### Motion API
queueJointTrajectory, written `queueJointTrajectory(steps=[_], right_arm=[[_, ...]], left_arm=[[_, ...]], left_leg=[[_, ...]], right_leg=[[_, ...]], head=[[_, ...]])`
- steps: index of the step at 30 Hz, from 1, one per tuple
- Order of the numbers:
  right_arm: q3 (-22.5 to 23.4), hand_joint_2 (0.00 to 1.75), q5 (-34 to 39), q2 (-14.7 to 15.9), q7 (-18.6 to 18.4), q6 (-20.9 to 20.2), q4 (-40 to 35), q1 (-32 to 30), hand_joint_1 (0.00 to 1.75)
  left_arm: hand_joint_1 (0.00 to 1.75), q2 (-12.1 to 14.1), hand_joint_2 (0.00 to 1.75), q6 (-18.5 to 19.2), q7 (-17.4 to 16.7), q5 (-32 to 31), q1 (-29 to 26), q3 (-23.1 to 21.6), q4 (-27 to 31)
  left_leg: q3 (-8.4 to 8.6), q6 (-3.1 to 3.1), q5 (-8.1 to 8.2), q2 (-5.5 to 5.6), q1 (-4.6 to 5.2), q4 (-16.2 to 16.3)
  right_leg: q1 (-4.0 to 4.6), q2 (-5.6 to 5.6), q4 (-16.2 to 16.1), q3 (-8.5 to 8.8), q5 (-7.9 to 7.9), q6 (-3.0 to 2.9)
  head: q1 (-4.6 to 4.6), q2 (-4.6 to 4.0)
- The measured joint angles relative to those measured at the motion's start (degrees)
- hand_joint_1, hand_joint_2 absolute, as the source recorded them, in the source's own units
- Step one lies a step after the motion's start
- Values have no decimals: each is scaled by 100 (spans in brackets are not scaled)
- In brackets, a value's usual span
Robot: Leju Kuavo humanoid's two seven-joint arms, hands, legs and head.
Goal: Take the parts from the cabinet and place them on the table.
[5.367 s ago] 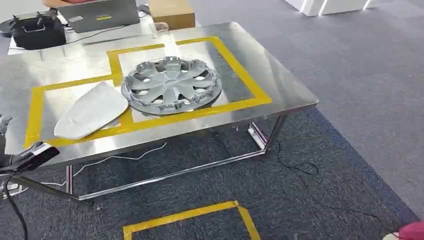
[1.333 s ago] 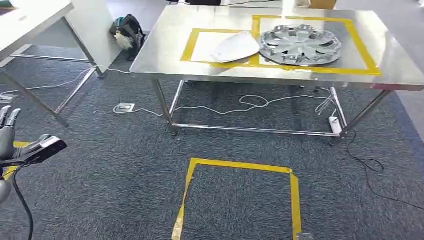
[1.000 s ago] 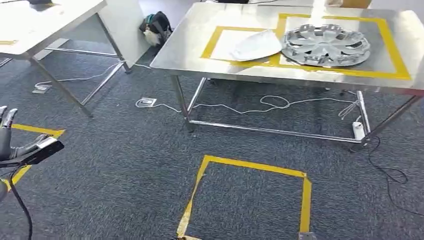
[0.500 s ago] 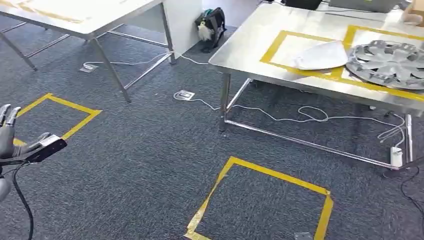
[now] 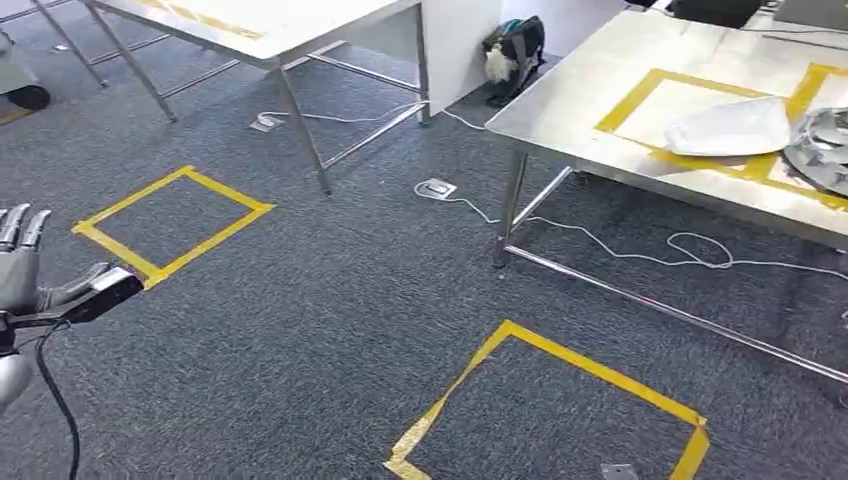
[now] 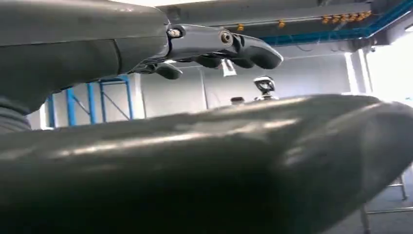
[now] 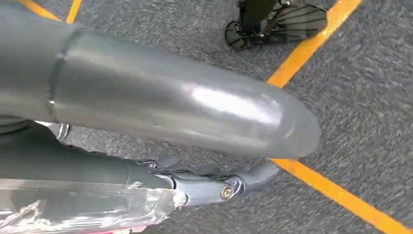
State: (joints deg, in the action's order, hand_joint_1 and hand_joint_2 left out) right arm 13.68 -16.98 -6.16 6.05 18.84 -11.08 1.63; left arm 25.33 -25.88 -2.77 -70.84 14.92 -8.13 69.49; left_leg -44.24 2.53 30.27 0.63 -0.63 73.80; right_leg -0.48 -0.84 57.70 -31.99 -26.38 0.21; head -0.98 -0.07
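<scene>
A white curved part (image 5: pixel 735 128) lies on the steel table (image 5: pixel 590 100) at the far right, inside a yellow-taped field. Beside it the rim of a silver hubcap (image 5: pixel 825 140) is cut off by the picture's edge. My left hand (image 5: pixel 20 265) hangs at the left edge over the carpet, far from the table, holding nothing. The left wrist view shows its fingers (image 6: pixel 229 46) stretched out, apart from the thumb. My right hand (image 7: pixel 160 97) hangs over the carpet with its fingers (image 7: pixel 234 183) extended and nothing in them.
A white table (image 5: pixel 290 25) stands at the back left. Two yellow tape squares mark the carpet, one at the left (image 5: pixel 170 222) and one at the front (image 5: pixel 560 410). A black bag (image 5: pixel 510 45), a floor socket (image 5: pixel 436 188) and white cables (image 5: pixel 620 250) lie near the steel table's legs.
The camera has swung left: the steel table with both parts has slid to the picture's right edge, and the white table and a second tape square have come in. My left hand keeps its pose.
</scene>
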Motion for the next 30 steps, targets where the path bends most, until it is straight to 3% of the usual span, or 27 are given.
queueJointTrajectory(steps=[1,2,3,4,5,6,7,10,11,12,13,14,15,16,17,19,20,21,23,25,26,27,28,30], right_arm=[[9,0,4,0,2,0,0,-7,0],[20,0,11,0,7,-2,0,-9,0],[26,0,15,0,9,-2,0,-7,0],[28,0,15,0,13,-2,0,-4,0],[33,0,15,2,15,-2,0,-1,0],[37,0,13,2,15,-2,0,-7,0],[44,0,11,2,15,-2,0,-5,0],[72,0,0,2,13,-2,0,-1,0],[76,0,-2,4,13,-2,0,3,0],[79,0,-4,2,11,-2,0,3,0],[79,0,-9,2,11,-2,0,-2,0],[79,0,-11,2,2,-2,2,-14,0],[79,0,-20,2,-2,-2,2,-31,0],[81,0,-26,2,-4,-2,2,-45,0],[85,0,-37,4,-4,-2,2,-52,0],[85,0,-46,4,-4,-2,0,-49,0],[85,0,-48,4,-4,-2,2,-47,0],[85,0,-51,2,-4,-4,2,-54,0],[85,0,-53,2,-15,-6,2,-45,0],[87,0,-61,2,-20,-8,2,-42,0],[89,0,-68,6,-20,-9,2,-33,0],[92,0,-74,13,-17,-9,0,-28,0],[92,0,-90,13,-17,-13,0,-28,0],[92,0,-112,13,-24,-17,0,-41,0]], left_arm=[[0,-17,0,0,-7,-20,-4,-20,-13],[0,-24,0,0,-11,-24,-2,-40,-24],[0,-24,0,-2,-11,-26,-1,-53,-26],[0,-17,0,-7,-15,-26,2,-53,-26],[0,-11,0,-9,-24,-26,7,-53,-26],[0,-9,0,-9,-31,-27,46,-59,-26],[0,-17,0,-15,-35,-26,38,-64,-26],[0,15,0,-13,-55,-24,-2,-64,-33],[0,28,0,-13,-64,-24,-2,-64,-33],[0,42,0,-11,-72,-24,19,-61,-33],[0,28,0,-11,-77,-18,27,-64,-33],[0,20,0,-7,-77,-18,22,-68,-33],[0,13,0,2,-77,-13,10,-75,-33],[0,13,0,11,-77,4,1,-79,-35],[0,15,0,17,-77,22,-1,-79,-37],[0,15,0,20,-77,28,1,-79,-37],[0,15,0,20,-77,28,1,-79,-37],[0,18,0,22,-77,28,6,-79,-37],[0,33,0,24,-77,30,10,-77,-37],[0,50,0,22,-77,44,-20,-70,-37],[0,70,0,17,-77,46,-49,-68,-40],[0,101,0,17,-77,61,-29,-59,-42],[0,98,0,15,-77,83,2,-59,-46],[0,92,0,15,-75,98,-43,-61,-46]], left_leg=[[-34,2,-48,-1,-1,56],[64,-2,-206,-7,-2,-132],[277,-11,-427,-37,-1,-525],[608,-25,-673,-159,6,-1098],[889,-46,-801,-461,26,-1550],[962,-65,-723,-557,98,-1749],[936,-128,-734,-465,75,-1724],[924,-223,-751,-251,72,-1747],[928,-254,-760,-202,42,-1752],[926,-284,-764,-133,32,-1752],[924,-310,-759,-75,32,-1752],[922,-319,-758,-2,36,-1751],[922,-322,-756,80,43,-1750],[923,-322,-756,173,44,-1748],[924,-320,-758,256,42,-1746],[936,-307,-764,428,27,-1742],[934,-291,-761,494,15,-1734],[902,-250,-766,566,38,-1709],[844,-166,-814,702,3,-1727],[827,-84,-860,854,-28,-1760],[802,-78,-822,657,-25,-1721],[722,-49,-687,298,19,-1546],[516,-24,-447,120,15,-1132],[75,-4,-63,16,8,-204]], right_leg=[[0,-85,1,1,-6,-1],[-1,-159,1,5,-13,9],[-2,-228,1,14,-20,19],[-2,-300,1,37,-38,37],[28,-355,2,64,-58,68],[77,-410,38,49,-104,111],[92,-461,19,81,-110,124],[85,-678,-19,145,-151,198],[65,-404,81,78,-241,241],[54,-111,388,-56,-427,243],[53,12,858,-276,-651,244],[54,64,1368,-522,-861,248],[54,75,1785,-749,-987,246],[54,79,1929,-863,-956,241],[53,80,1773,-828,-789,232],[36,161,839,-431,-235,204],[8,391,342,-202,-5,208],[-38,736,119,-101,-61,203],[-16,611,96,-65,-56,180],[-1,475,86,-51,-29,104],[-24,399,44,-40,1,57],[-13,332,27,-27,10,40],[6,242,26,-28,6,2],[22,72,27,-31,-7,-17]], head=[[-4,0],[-4,0],[0,0],[-4,0],[-4,0],[-26,0],[7,0],[-13,0],[13,0],[37,0],[48,0],[44,0],[46,0],[44,0],[46,0],[44,0],[46,0],[46,0],[37,0],[35,0],[37,0],[-13,0],[-20,0],[-24,0]])
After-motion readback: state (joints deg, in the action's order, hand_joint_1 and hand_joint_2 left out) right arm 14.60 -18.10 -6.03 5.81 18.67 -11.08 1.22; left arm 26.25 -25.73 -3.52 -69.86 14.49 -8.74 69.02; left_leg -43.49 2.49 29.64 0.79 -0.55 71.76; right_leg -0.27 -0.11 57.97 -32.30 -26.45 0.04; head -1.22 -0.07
